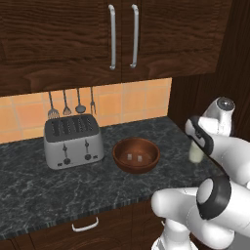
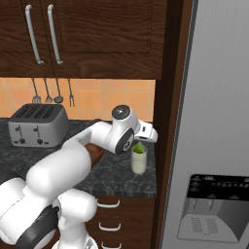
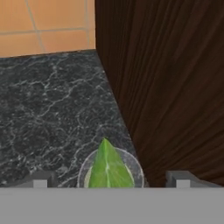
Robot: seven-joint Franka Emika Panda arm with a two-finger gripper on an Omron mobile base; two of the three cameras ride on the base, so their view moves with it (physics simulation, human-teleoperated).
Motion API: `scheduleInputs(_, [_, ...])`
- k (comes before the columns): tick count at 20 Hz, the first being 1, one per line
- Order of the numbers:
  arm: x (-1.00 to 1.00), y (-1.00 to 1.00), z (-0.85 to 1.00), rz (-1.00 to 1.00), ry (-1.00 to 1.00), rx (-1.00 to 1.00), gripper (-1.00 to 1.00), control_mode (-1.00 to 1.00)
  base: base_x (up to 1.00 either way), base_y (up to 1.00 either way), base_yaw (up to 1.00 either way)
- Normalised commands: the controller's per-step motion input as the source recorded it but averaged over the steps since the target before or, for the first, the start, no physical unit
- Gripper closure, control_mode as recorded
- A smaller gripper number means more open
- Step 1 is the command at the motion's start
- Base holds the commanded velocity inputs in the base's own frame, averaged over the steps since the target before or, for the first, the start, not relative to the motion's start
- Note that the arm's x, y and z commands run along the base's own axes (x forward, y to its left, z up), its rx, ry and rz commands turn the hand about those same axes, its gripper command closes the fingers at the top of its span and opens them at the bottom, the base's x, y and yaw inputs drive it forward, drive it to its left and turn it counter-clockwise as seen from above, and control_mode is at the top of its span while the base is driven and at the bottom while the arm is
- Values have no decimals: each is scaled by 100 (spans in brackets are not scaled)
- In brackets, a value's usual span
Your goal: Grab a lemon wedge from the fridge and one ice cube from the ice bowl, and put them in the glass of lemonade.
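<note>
Gripper (image 3: pixel 109 181) open, jaws spread above glass of lemonade (image 2: pixel 139 159) | lemon wedge (image 3: pixel 108 166) stands in glass, free of my tips | glass at bench (image 1: pixel 58 188) far-right corner beside fridge (image 2: pixel 214 121) | two ice cubes remain in ice bowl (image 1: pixel 136 154), judged next.

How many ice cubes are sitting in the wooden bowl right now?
2. Both lie on the floor of the bowl, side by side: one ice cube to the left, the other to the right. None look hidden, though the near rim covers a strip of the floor.
</note>
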Motion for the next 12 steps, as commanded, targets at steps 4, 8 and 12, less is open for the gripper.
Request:
scheduleInputs(4, [-11, 6, 7, 0, -5, 0, -100, -100, 0, 0, 0])
scheduleInputs(8, [-18, 27, 8, 1, -11, 0, -100, -100, 0, 0, 0])
scheduleInputs(12, [-24, 32, 6, 4, -13, 0, -100, -100, 0, 0, 0])
